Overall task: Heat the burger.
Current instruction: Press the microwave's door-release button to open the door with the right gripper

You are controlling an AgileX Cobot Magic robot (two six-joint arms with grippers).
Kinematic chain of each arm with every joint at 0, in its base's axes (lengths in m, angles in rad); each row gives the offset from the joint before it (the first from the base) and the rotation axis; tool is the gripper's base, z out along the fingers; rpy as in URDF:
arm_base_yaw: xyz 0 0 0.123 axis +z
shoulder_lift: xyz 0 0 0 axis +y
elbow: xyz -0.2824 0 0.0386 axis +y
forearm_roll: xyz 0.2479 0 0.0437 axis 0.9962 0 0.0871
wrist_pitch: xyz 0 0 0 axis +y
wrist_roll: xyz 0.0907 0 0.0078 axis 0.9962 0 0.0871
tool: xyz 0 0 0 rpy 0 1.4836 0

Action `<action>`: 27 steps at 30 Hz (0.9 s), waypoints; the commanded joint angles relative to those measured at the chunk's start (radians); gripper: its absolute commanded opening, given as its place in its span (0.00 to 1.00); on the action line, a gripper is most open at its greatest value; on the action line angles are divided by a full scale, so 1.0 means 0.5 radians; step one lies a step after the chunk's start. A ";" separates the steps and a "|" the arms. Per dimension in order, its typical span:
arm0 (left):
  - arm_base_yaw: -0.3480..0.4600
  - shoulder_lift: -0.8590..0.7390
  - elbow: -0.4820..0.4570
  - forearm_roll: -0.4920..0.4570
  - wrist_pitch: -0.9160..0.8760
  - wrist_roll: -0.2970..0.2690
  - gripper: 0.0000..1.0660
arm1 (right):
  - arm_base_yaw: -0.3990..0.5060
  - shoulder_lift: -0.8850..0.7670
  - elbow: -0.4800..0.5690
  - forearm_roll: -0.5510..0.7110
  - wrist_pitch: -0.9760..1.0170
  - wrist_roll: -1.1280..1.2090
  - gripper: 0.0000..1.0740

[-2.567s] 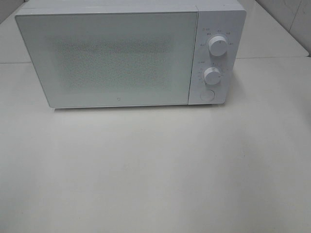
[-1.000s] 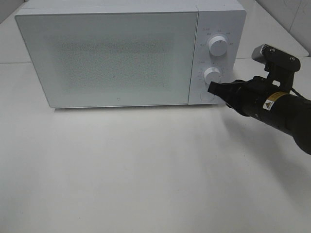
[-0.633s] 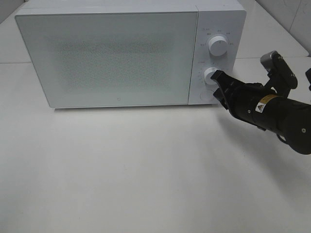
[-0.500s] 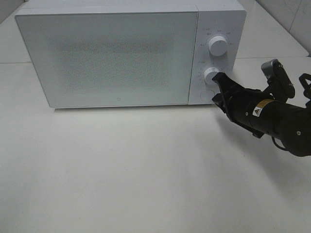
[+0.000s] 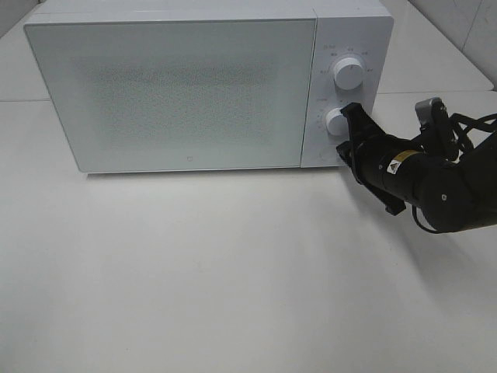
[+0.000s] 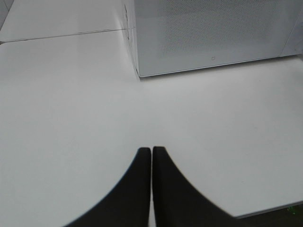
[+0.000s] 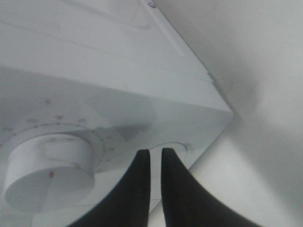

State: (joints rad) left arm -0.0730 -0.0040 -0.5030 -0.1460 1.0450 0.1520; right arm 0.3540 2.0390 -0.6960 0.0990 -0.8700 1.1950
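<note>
White counter (image 5: 233, 280), pale tiled wall (image 5: 466, 23) at the far right corner. White microwave (image 5: 353, 31) stands at the back of the counter. Door (image 5: 178, 93) shut, frosted speckled panel, nothing to be made out through it. Control strip on the microwave's right: upper dial (image 5: 349, 74), lower dial (image 5: 339, 121), round button (image 5: 327, 155) beneath them.

Right arm (image 5: 435, 186): black, enters from the right edge of the high view. Forearm low over the counter, angled up and left toward the control strip. Grey camera block (image 5: 429, 110) on its far side, yellow label (image 5: 396, 164) on the housing. Right jaws nearly shut, only a thin slit between the two fingers (image 7: 177, 189), gripping nothing. Tips sit just below the lower dial, at the edge of the round button. Whether they press on the panel cannot be told.

Left arm: outside the high view. Its wrist view shows the fingers (image 6: 135, 189) flat against each other. Left jaws closed, empty, hanging above the counter. Microwave's lower front corner lies ahead, well apart.

Burger: shows in none of the views, so where it is and how it looks cannot be told
</note>
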 commanded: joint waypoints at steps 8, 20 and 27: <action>0.004 -0.036 0.006 0.000 -0.018 -0.010 0.00 | 0.012 0.130 -0.030 0.016 -0.248 0.038 0.00; 0.004 -0.036 0.006 0.000 -0.018 -0.010 0.00 | 0.012 0.188 -0.176 -0.050 -0.220 0.090 0.00; 0.004 -0.036 0.006 0.000 -0.018 -0.010 0.00 | 0.012 0.188 -0.230 0.014 -0.232 0.084 0.00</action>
State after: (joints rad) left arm -0.0730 -0.0040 -0.5030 -0.1460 1.0450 0.1520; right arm 0.3650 2.1410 -0.7680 0.0650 -0.9050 1.2320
